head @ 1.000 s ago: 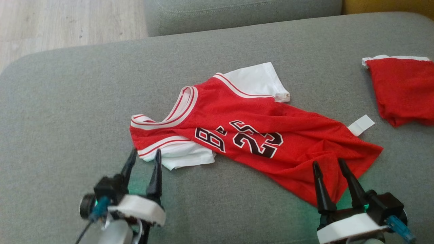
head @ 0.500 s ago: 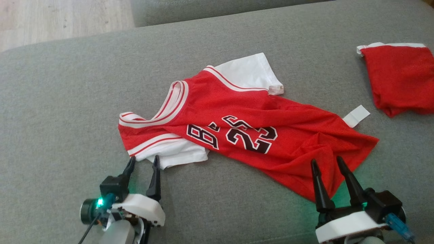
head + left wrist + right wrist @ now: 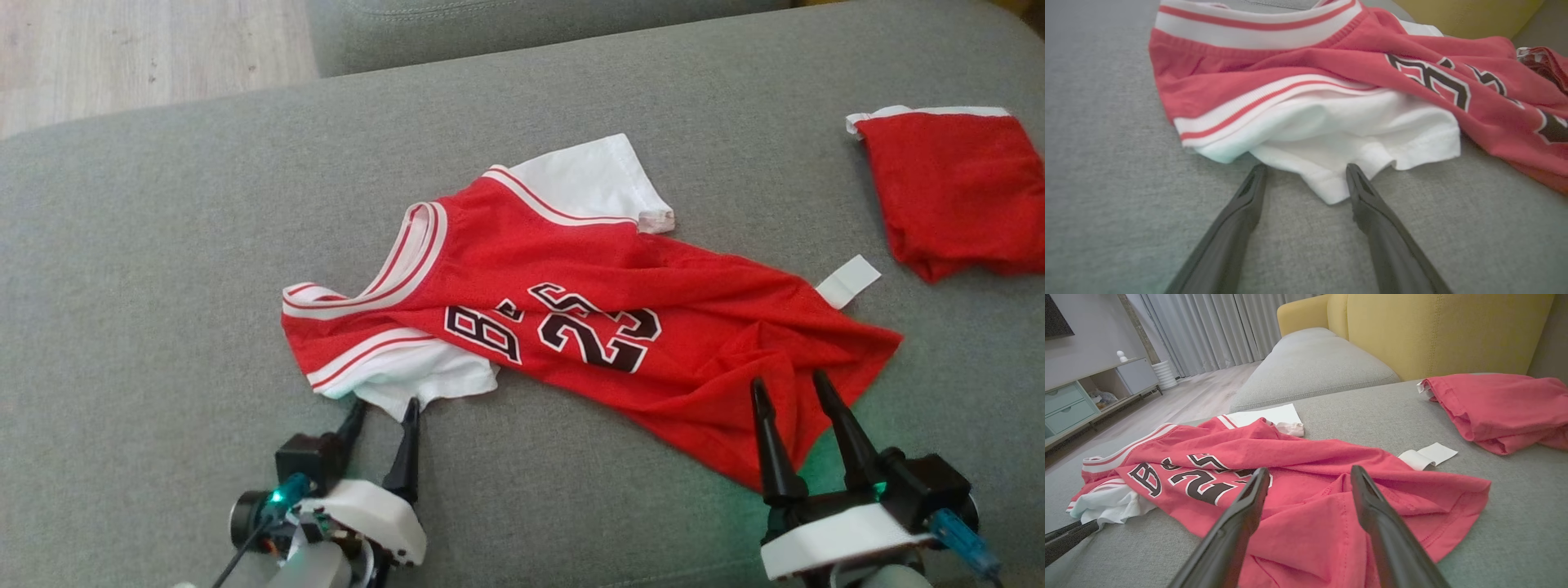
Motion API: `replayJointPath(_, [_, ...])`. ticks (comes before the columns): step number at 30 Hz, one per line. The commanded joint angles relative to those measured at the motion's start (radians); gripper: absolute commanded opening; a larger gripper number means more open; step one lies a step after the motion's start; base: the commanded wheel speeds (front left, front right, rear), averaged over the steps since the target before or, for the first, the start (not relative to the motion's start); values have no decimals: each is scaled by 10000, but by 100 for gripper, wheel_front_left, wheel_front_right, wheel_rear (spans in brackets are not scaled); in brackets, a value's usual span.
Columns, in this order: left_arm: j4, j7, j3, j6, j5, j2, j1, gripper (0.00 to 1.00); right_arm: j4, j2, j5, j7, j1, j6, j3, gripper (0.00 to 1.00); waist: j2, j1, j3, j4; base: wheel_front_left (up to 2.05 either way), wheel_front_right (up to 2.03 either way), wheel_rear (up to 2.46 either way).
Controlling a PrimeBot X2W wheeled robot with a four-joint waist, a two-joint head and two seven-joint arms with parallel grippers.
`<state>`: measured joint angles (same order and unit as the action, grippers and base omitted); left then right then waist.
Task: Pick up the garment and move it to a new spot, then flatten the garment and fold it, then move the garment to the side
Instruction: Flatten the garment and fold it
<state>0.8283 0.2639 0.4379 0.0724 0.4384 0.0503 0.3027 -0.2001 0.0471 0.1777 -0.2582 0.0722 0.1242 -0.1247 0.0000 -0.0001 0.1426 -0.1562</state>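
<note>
Since half a second ago our left gripper [image 3: 384, 406] has slid along the jersey [image 3: 588, 278]. Its tips stood at the striped trim of the nearer armhole, and now they bracket the lowest corner of the white sleeve [image 3: 424, 376] that pokes out beneath it. Our right gripper [image 3: 789, 380] keeps its place against the jersey, and the jersey itself has not shifted. The small slide of the whole head view is the camera's.

The left gripper [image 3: 1305, 167] is spread wide and holds nothing. In its wrist view the corner of the sleeve [image 3: 1355, 134] hangs down between the two fingers. Both tips sit right at the hem, and we cannot tell whether they press on it.

The right gripper [image 3: 1309, 469] is just as wide apart and grips nothing. It is poised over the rumpled red cloth near the jersey's bottom hem, and we cannot tell whether it makes contact.

The jersey [image 3: 1310, 457] lies face up, with the grey cushion [image 3: 163, 245] showing all round it. Its long axis runs slantwise: the collar is to our left and farther from us, and the bottom hem is to our right and closer. The black "23" reads tilted to us.

A white tag [image 3: 849, 282] lies just beside the jersey's far-right edge. A second red garment [image 3: 955, 196] lies well apart, further right.
</note>
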Motion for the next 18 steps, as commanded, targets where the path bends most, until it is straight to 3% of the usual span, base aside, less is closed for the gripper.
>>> replayJointPath(1, [121,-248,193,144,181,1,-11,45,306,64,61,-36,-172,65,-206,100,0,1,-2,16,0,0,0])
replayJointPath(3, [100,-211,420,90,338,0,89,0,304,63,56,-36,-164,65,-205,100,0,1,-10,43,0,0,0])
replayJointPath(9, [-506,-44,522,-109,300,6,252,0,181,173,104,-36,105,65,-125,100,0,1,-159,221,0,0,0])
replayJointPath(18, [-5519,-24,-929,-838,-302,916,-1244,0,-178,669,315,-36,1479,65,87,100,0,1,-508,721,0,0,0])
